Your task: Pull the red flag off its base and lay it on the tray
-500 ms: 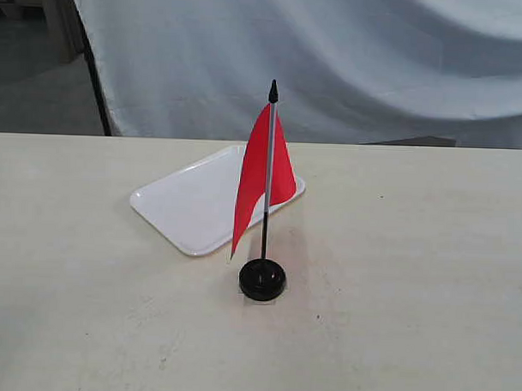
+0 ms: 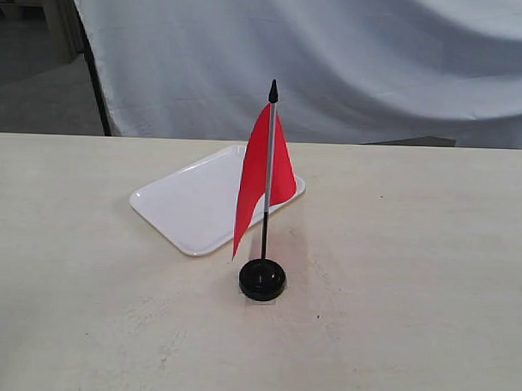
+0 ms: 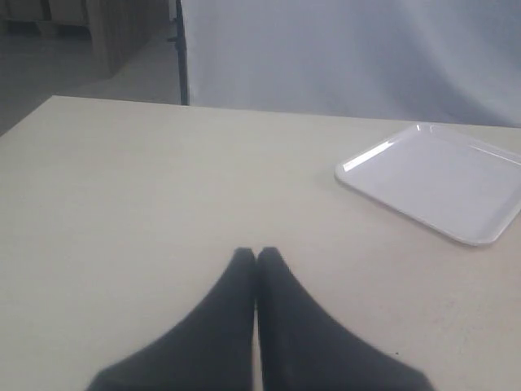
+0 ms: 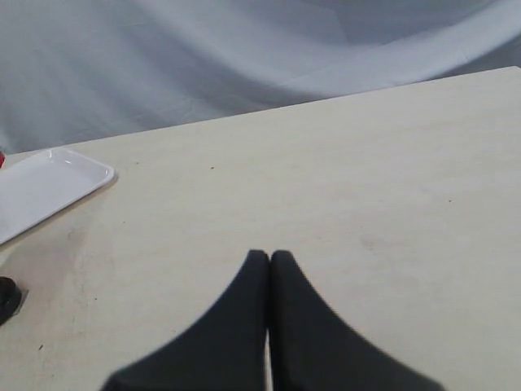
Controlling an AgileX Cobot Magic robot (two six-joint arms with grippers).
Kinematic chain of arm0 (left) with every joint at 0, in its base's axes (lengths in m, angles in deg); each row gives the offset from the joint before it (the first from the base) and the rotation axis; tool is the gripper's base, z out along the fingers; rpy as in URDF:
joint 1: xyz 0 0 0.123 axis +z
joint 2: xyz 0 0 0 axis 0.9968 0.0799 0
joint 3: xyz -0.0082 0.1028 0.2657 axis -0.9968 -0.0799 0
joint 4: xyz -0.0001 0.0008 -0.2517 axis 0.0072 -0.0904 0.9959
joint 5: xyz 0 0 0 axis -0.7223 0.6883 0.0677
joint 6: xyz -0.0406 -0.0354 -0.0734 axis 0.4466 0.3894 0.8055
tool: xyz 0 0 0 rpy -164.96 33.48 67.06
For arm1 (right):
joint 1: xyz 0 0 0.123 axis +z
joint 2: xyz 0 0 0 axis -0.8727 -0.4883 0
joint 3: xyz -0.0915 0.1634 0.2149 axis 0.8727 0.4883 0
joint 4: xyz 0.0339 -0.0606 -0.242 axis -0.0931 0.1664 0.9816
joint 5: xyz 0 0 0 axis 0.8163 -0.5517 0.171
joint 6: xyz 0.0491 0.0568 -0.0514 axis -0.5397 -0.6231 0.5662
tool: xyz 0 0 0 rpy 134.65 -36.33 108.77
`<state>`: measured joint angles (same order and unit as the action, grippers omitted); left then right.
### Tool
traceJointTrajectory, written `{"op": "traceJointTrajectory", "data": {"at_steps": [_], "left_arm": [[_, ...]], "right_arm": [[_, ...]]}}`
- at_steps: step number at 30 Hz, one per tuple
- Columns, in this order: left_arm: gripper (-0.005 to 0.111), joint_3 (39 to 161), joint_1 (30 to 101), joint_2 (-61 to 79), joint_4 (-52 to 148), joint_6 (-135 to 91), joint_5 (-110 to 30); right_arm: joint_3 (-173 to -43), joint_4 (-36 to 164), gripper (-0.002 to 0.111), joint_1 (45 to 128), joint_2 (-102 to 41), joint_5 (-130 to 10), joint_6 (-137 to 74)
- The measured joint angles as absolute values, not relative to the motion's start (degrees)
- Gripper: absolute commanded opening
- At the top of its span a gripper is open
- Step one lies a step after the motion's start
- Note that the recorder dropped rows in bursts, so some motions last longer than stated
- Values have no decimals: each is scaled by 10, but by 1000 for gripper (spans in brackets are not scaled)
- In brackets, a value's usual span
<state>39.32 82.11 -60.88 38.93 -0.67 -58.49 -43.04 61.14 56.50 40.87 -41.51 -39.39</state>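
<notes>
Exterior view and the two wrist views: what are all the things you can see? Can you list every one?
red flag: one, red cloth on a silver and black pole, standing upright in the base near the middle of the table
base: one, black, round, on the table in front of the tray
tray: one, white, on the table behind the flag, nothing in it
table: one, pale cream, under everything
sheet: one, whitish grey, hanging behind the table
floor: grey, beyond the table's far left corner
left gripper: one, black, shut, over bare table
right gripper: one, black, shut, over bare table
</notes>
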Motion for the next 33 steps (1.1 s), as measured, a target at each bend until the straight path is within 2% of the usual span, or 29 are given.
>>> {"op": "traceJointTrajectory", "data": {"at_steps": [6,16,21,26,28,33], "left_arm": [[0,393,821,-609,389,-7,-585],[0,393,821,-609,389,-7,-585],[0,393,821,-609,389,-7,-585],[0,393,821,-609,389,-7,-585],[0,393,821,-609,389,-7,-585],[0,393,821,-609,389,-7,-585]], "right_arm": [[-430,611,-1,565,409,-496,-394],[-430,610,-1,565,409,-776,-401],[-430,610,-1,565,409,-843,-594],[-430,655,-1,565,409,-875,-652],[-430,706,-1,565,389,-888,-665],[-430,806,-1,565,210,-955,-667]]}}
